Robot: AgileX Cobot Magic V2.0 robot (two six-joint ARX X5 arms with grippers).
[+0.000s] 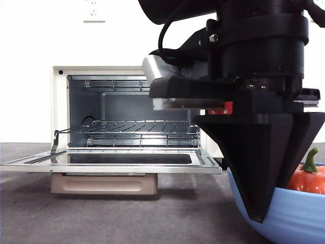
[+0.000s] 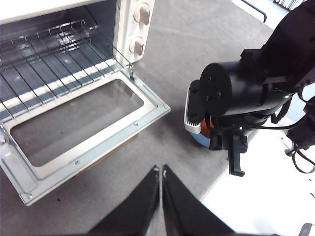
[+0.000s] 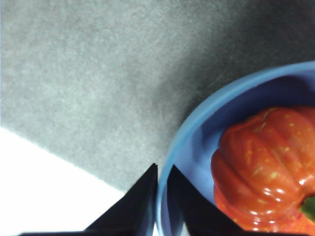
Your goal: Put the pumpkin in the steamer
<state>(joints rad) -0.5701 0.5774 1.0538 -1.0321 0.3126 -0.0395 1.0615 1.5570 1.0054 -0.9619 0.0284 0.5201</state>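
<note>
Your right gripper (image 3: 161,196) hangs with its jaws pinched almost together straddling the rim of the blue bowl (image 3: 206,105), so the pumpkin (image 3: 263,164) lies inside the bowl just off to one side of the tips, not between them. You'd need to spread the jaws and shift inward over the pumpkin before any grasp of it. The steamer (image 1: 134,119) stands open nearby, and the left gripper (image 2: 161,189) waits clenched and empty above the table.

Glossy orange pumpkin (image 3: 263,167), blue bowl (image 3: 197,128), cream steamer (image 1: 60,101), grey table (image 3: 98,73)
</note>
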